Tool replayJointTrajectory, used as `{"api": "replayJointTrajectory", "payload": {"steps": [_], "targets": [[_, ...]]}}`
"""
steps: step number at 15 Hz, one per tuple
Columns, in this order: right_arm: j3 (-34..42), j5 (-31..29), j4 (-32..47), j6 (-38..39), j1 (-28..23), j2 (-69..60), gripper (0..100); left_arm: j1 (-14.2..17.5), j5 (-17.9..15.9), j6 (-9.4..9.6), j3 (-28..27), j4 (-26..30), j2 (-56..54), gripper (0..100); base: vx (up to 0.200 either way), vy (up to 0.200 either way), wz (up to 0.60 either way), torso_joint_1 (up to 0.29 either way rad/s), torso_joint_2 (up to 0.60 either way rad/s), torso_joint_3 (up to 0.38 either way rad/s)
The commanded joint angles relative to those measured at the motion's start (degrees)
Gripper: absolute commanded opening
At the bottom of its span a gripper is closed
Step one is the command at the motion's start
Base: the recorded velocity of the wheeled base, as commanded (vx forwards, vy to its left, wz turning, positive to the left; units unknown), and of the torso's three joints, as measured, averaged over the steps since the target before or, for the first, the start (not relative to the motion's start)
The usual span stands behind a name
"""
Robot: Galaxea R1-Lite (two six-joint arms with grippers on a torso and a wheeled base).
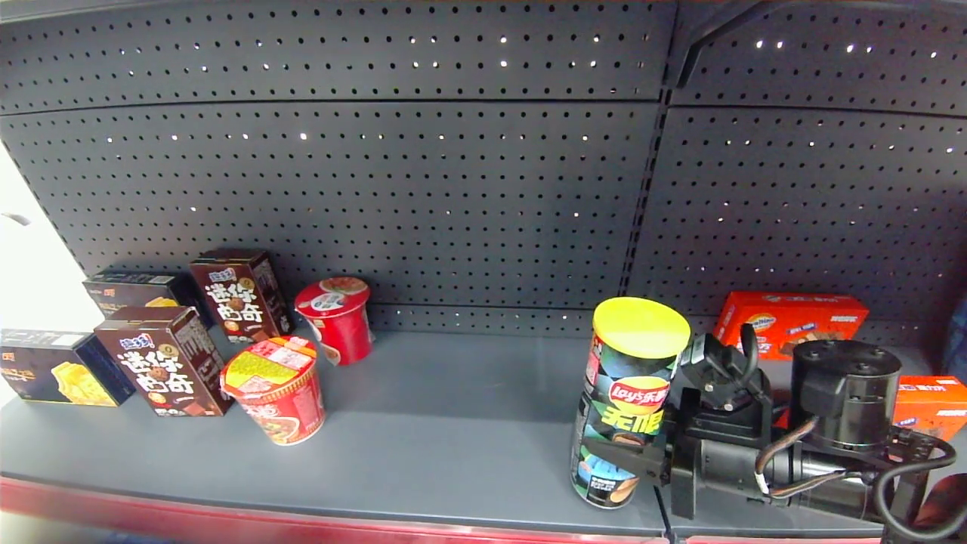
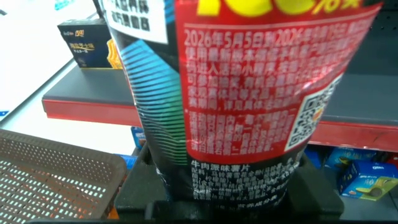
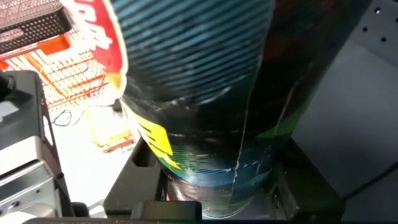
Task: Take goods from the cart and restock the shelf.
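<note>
A tall chips can with a yellow lid stands upright on the grey shelf, close to its front edge on the right. My right gripper is shut on the can's lower half, coming in from the right. The right wrist view has the same can between the dark fingers. A second chips can, with a red printed label, sits in my left gripper, which is shut on it. That can is held in front of and below the shelf's red front edge.
On the shelf's left stand brown boxes, dark boxes and two red cup noodles. Orange boxes sit at the back right behind my right arm. A perforated cart basket lies beside the left gripper. Mid-shelf is bare.
</note>
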Motion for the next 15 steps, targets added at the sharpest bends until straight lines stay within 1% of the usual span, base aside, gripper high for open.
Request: {"api": "replayJointTrajectory", "payload": {"steps": [1,7,8,12,14,15], "targets": [[-0.1,0.0,-0.7,0.0,0.0,2.6,0,0.0,0.0,-0.09,0.0,0.0,0.0,0,0.000,0.000,0.00,0.000,0.00,0.000],[-0.3,-0.1,-0.9,-0.1,0.0,3.6,0,0.0,0.0,-0.18,-0.1,0.0,0.0,0,0.000,0.000,0.00,0.000,0.00,0.000],[-0.3,-0.1,-1.0,-0.3,0.0,3.7,100,0.0,-0.1,-0.18,-0.1,0.0,0.0,0,0.000,0.000,0.00,0.000,0.00,0.000],[0.1,-0.3,-1.0,-0.4,-0.1,2.4,100,0.0,0.0,-0.18,-0.5,-0.1,0.0,0,0.000,0.000,0.00,0.000,0.00,0.000],[0.4,-1.5,-1.0,-0.4,-0.1,1.6,100,0.0,0.0,-0.18,-0.5,-0.1,0.0,0,0.000,0.000,0.00,0.000,0.00,0.000],[1.8,-2.8,-0.9,-0.3,-0.1,-0.4,100,0.0,0.0,-0.18,-0.5,-0.1,0.0,0,0.000,0.000,0.00,0.000,0.00,0.000]]}}
